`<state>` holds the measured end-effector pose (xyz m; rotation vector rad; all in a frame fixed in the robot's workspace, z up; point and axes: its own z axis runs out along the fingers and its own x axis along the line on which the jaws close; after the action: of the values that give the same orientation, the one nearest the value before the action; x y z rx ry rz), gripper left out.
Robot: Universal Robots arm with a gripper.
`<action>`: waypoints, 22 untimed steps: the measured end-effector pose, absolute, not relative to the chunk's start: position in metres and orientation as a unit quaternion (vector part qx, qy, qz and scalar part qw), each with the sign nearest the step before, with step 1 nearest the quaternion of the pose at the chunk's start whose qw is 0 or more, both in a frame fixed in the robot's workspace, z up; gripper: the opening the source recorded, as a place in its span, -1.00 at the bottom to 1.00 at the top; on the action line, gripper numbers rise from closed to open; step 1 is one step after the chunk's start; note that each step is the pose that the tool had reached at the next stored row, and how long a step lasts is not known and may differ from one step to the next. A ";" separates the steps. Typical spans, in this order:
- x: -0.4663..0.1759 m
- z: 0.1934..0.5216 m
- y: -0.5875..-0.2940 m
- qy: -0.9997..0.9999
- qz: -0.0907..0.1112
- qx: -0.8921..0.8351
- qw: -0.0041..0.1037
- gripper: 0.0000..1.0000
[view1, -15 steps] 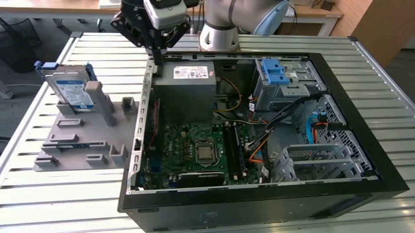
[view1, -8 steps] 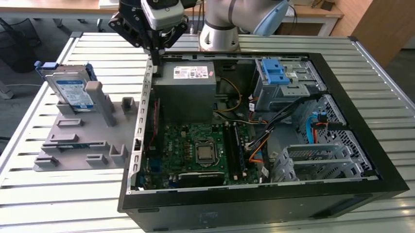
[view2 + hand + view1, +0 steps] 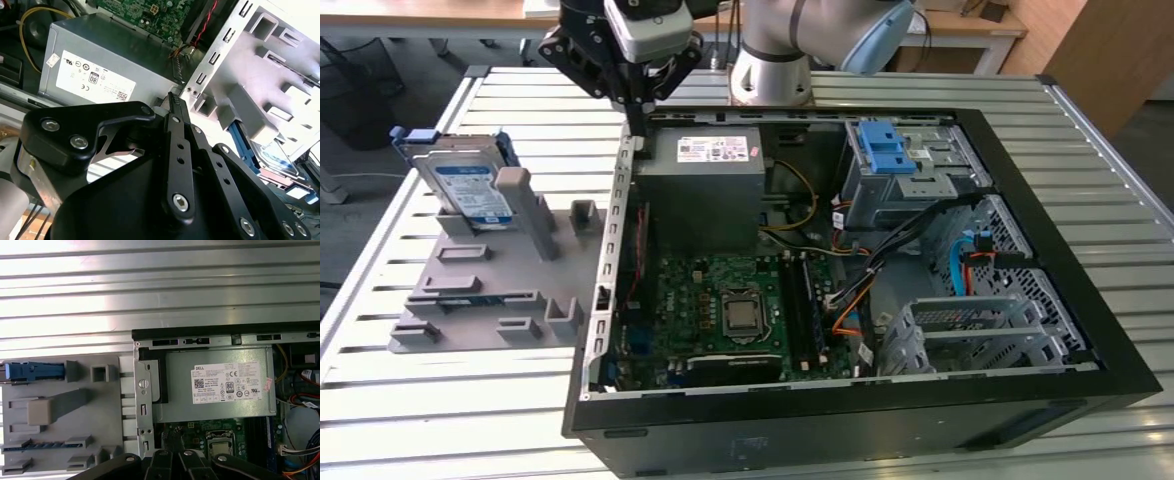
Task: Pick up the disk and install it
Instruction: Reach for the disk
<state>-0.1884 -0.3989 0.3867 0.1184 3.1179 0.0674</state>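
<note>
Over computer case [image 3: 616, 240] wall beside power supply [image 3: 707, 185], gripper [image 3: 638, 115] hangs empty, fingers pinched together. Disk [image 3: 464, 185] upright in grey rack [image 3: 494, 300], well apart. Pick-up not begun; likely calls for spread fingers above disk.

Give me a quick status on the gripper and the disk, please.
Gripper shut, empty, over the computer case edge by the power supply. Disk upright in grey fixture, untouched. Fixture post close beside disk.
</note>
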 end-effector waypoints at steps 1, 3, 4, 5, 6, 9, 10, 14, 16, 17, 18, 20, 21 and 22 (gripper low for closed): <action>-0.189 0.387 -0.399 0.999 0.022 0.038 0.010 -0.79; -0.190 0.386 -0.399 0.999 0.022 0.038 0.010 -0.79; -0.190 0.386 -0.399 0.999 0.022 0.038 0.010 -0.79; -0.191 0.386 -0.399 0.999 0.022 0.038 0.009 -0.79; -0.191 0.386 -0.399 0.999 0.022 0.038 0.009 -0.79; -0.192 0.386 -0.399 0.999 0.022 0.038 0.008 -0.79; -0.193 0.386 -0.399 0.999 0.022 0.038 0.008 -0.79; -0.194 0.385 -0.399 0.999 0.021 0.038 0.007 -0.79; -0.195 0.385 -0.399 0.999 0.021 0.038 0.007 -0.79; -0.196 0.385 -0.399 0.999 0.021 0.038 0.007 -0.79; -0.196 0.385 -0.399 0.999 0.021 0.038 0.007 -0.79; -0.197 0.385 -0.399 0.999 0.021 0.038 0.006 -0.79; -0.197 0.385 -0.399 0.999 0.021 0.038 0.006 -0.79; -0.198 0.385 -0.399 0.999 0.021 0.038 0.006 -0.79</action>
<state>-0.1975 -0.3989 0.3846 0.1189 3.1268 0.0670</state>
